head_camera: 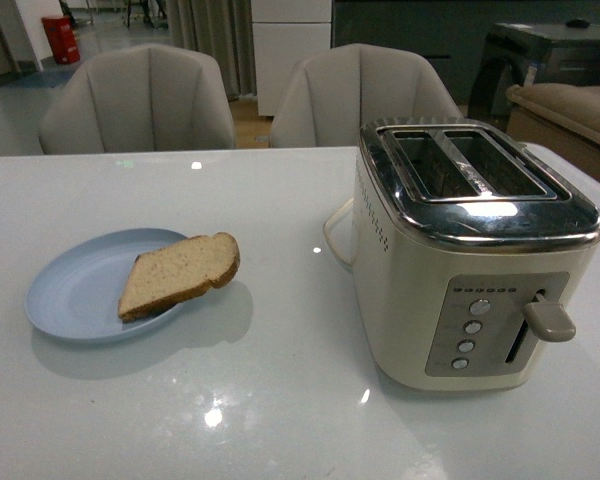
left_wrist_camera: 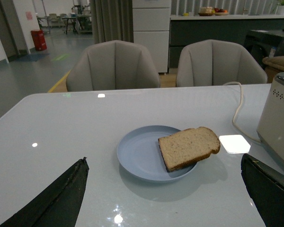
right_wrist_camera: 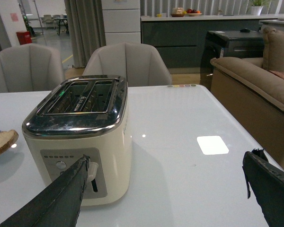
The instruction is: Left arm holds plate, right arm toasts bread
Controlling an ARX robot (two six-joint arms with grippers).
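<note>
Okay, we see the left gripper (left_wrist_camera: pixel 164 160) spread wide in its wrist view, its black fingers (left_wrist_camera: pixel 61 194) far apart and gripping nothing, above the table (left_wrist_camera: pixel 61 123). The right gripper (right_wrist_camera: pixel 166 156) is likewise released, with nothing between its fingers (right_wrist_camera: pixel 57 198). One of them shows in front of the toaster (right_wrist_camera: pixel 80 137) face.

The plate (head_camera: pixel 70 290) sits flat on the white table, to the left of the toaster and apart from it. The bread (head_camera: pixel 180 272) lies on the plate's toaster-side half, with its straight end on the plate and its rounded end hanging past the rim.

The toaster stands upright, two slots facing up, with a lever (head_camera: pixel 548 320) on its front panel. A white cord (left_wrist_camera: pixel 237 106) trails behind it. Two grey chairs (head_camera: pixel 140 100) stand across the table.
</note>
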